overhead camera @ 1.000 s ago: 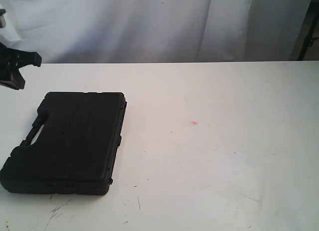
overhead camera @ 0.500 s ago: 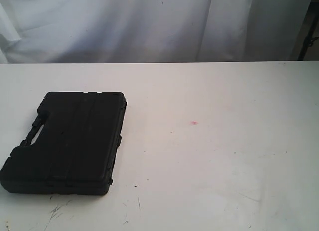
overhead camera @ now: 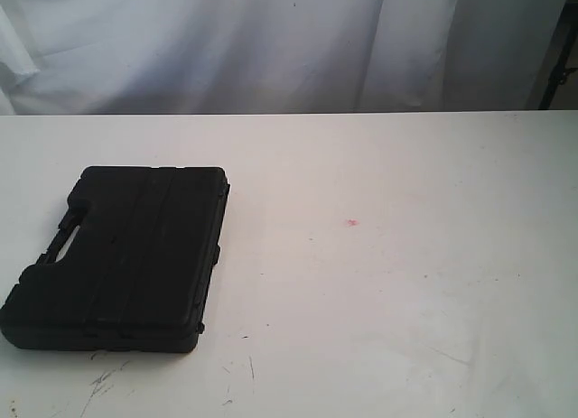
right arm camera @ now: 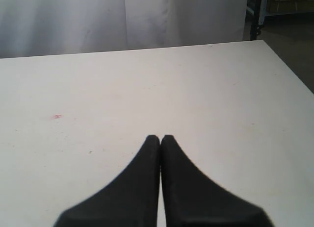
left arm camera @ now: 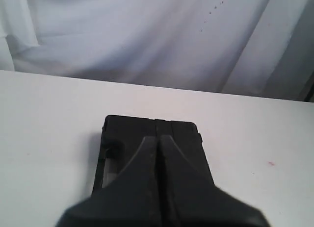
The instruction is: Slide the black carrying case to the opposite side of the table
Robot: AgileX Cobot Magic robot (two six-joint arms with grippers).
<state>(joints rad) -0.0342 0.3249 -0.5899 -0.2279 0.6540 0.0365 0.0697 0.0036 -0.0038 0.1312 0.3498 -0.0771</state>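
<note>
Your case (overhead camera: 122, 260) lies flat on the left part of the table (overhead camera: 406, 283) in the exterior view. It is near the front edge, and its handle slot (overhead camera: 63, 242) faces the left side. A few dark scuff marks (overhead camera: 104, 382) sit just in front of it, and the small red spot (overhead camera: 351, 223) is well apart to its right.

Your left claw (left arm camera: 158, 138) is closed with nothing in it, the two fingers pressed together. From its wrist camera the tips point straight at the case, whose far edge shows beyond them. The claw is off the case (the exterior view shows the case lying alone, untouched).

Your right claw (right arm camera: 160, 138) is also closed and empty. It hangs over bare table, well apart from the case.
</note>
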